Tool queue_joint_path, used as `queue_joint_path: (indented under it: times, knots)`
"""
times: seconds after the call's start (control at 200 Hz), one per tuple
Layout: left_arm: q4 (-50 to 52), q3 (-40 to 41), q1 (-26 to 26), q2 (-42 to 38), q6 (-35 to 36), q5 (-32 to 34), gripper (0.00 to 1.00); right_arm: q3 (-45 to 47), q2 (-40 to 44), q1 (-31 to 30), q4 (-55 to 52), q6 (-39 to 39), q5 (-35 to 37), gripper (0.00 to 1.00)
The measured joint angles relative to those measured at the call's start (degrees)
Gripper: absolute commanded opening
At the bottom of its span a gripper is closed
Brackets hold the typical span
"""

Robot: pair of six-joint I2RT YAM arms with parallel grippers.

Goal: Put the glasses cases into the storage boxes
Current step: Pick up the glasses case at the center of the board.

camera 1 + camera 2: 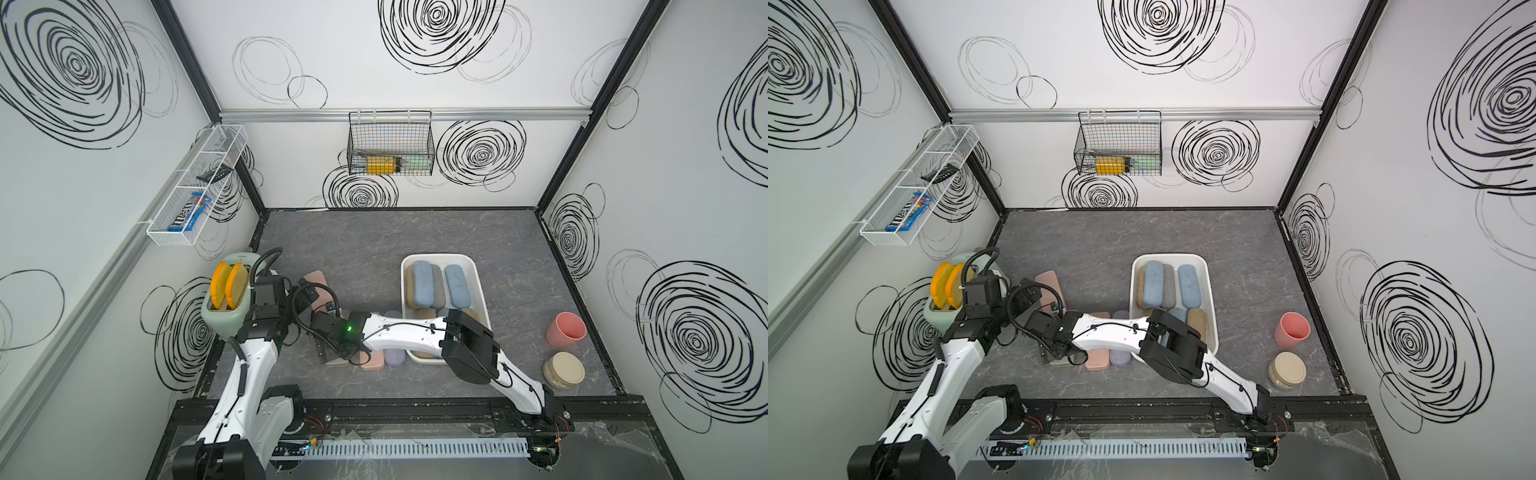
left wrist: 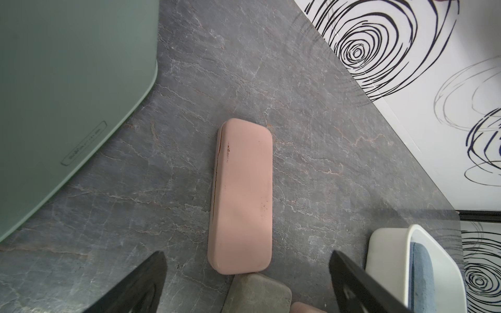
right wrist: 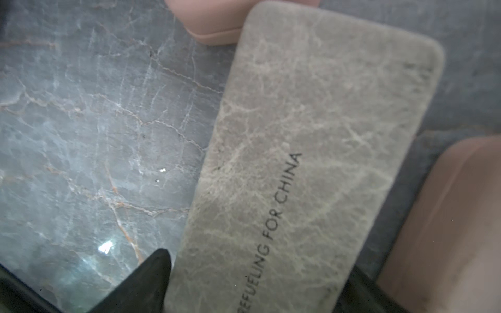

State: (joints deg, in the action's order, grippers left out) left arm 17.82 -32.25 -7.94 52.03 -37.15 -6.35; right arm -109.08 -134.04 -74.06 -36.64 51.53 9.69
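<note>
Several glasses cases (image 1: 395, 355) outside white tub (image 1: 436, 257) — right gripper (image 3: 260, 263) straddles grey-beige case (image 3: 311, 135), clamp unclear; left gripper (image 2: 247, 254) spread. Next: clamp, lift toward 2 o'clock.

One white storage tub (image 1: 436, 257) is being counted. Inside it at least seven glasses cases (image 1: 1152, 280) are being seen: three blue cases (image 1: 424, 282), three tan cases (image 1: 1198, 322), one grey case (image 1: 437, 291). From its seven to nine o'clock four more are being counted: two pink cases (image 2: 241, 195), one grey-beige case (image 3: 311, 162), one lilac case (image 1: 395, 357). Two toast slices (image 1: 227, 286), one pink cup (image 1: 566, 330) and one lidded jar (image 1: 564, 370) are being counted.
</note>
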Motion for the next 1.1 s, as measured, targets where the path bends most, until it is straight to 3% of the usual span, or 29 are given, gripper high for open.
queue_joint_path:
  times: [0.22,0.6,0.741,0.931,1.101]
  knots:
    - [0.0,0.0,0.0,0.0,-0.1,0.0,0.97,1.5,1.4,0.0,-1.3,0.5,1.7,0.64]
    - [0.0,0.0,0.0,0.0,-0.2,0.0,0.96,3.5,11.4,-0.7,-6.6,-0.3,5.0,0.62]
    - [-0.1,0.1,0.2,0.0,-0.2,0.0,0.96,6.4,21.1,-0.5,-6.8,-0.8,8.1,0.62]
    - [-0.3,0.6,1.7,0.0,-0.2,0.0,0.96,20.1,39.5,2.1,-5.1,-2.7,13.0,0.63]
    - [-0.5,0.7,3.0,0.1,-0.2,-0.3,0.96,38.0,56.1,11.7,-0.7,-6.9,14.1,0.63]
